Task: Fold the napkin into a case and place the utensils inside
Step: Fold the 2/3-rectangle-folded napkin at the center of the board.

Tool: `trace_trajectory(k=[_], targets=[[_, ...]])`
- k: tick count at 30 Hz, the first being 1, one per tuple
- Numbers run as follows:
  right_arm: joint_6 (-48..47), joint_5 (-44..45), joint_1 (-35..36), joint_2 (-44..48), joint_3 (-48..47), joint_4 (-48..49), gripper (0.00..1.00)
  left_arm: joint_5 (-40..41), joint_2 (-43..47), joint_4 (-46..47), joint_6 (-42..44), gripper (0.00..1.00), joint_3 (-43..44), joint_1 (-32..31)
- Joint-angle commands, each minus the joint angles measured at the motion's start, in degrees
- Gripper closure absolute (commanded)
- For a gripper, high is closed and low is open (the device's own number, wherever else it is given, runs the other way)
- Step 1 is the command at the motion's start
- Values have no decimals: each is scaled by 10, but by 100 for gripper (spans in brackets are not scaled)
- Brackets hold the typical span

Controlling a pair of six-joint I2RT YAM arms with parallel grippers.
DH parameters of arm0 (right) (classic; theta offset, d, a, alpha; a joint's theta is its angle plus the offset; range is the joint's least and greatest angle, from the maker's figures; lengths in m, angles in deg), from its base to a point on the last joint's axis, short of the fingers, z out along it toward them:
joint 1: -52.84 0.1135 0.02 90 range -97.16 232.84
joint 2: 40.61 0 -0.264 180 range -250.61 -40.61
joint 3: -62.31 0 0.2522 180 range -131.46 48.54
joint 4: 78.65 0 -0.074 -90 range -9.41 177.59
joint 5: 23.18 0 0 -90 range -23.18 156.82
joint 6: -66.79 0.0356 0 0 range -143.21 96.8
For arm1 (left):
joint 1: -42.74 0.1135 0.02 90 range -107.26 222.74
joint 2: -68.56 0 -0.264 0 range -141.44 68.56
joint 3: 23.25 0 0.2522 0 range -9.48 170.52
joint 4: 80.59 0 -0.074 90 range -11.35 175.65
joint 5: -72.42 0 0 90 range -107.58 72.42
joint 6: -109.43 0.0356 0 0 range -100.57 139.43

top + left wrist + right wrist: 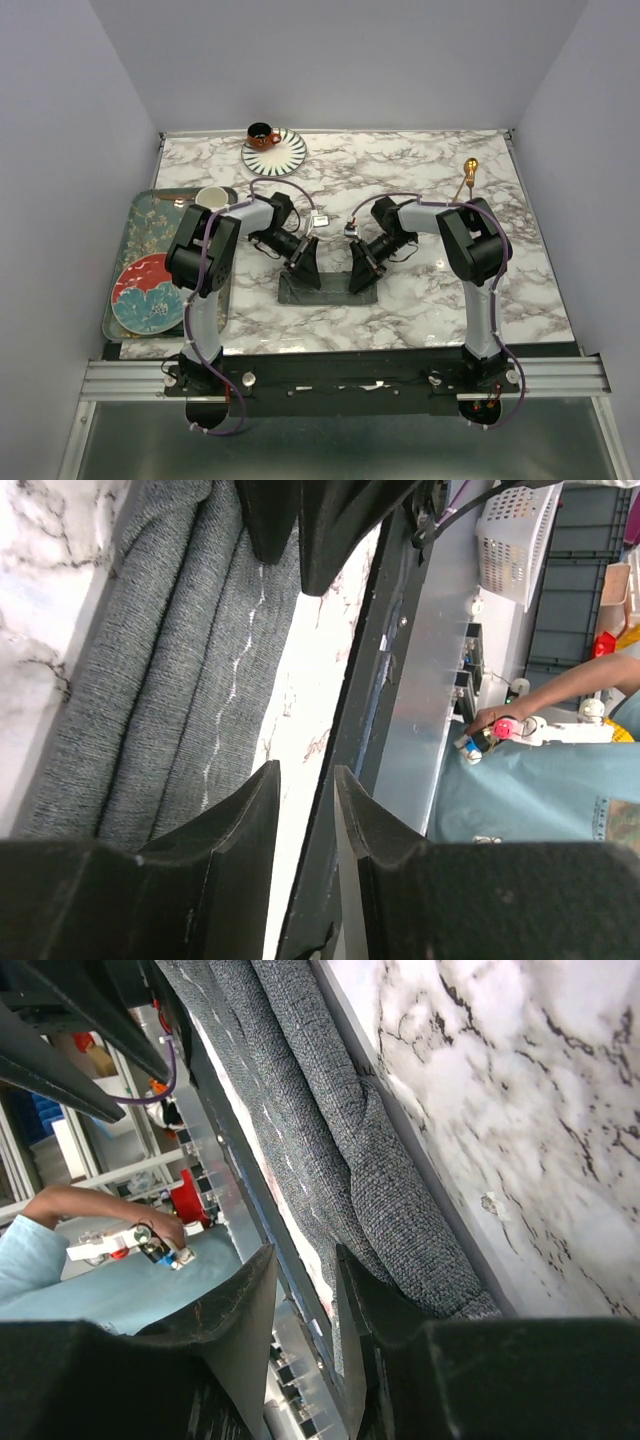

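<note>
The dark grey napkin lies folded into a long narrow strip on the marble table, between my two grippers. My left gripper stands over its left end, and my right gripper over its right end. In the left wrist view the folded napkin runs beside the left gripper, whose jaws stand slightly apart with nothing between them. The right wrist view shows the napkin next to one finger of the right gripper, which is also open and empty. A gold utensil lies at the back right.
An orange cup on a striped saucer stands at the back. A green tray at the left holds a red-and-blue plate and a pale cup. The table's front edge is a short way in front of the napkin.
</note>
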Motion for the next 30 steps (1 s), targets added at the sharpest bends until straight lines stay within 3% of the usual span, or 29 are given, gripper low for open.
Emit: trace_trajectory(k=[1, 7, 18, 24, 30], targets=[[-12, 106, -7, -7, 1, 29, 61, -9, 43, -2, -14, 65, -26, 0], [-12, 111, -7, -4, 1, 29, 61, 4, 26, -1, -11, 69, -56, 20], [-24, 123, -6, 8, 0, 25, 61, 28, -153, 3, 9, 76, 17, 55], [10, 64, -5, 86, -45, -12, 58, 41, -157, 2, 13, 80, 9, 58], [50, 14, 41, 118, -44, -1, 55, 41, -150, 6, 13, 80, -1, 61]])
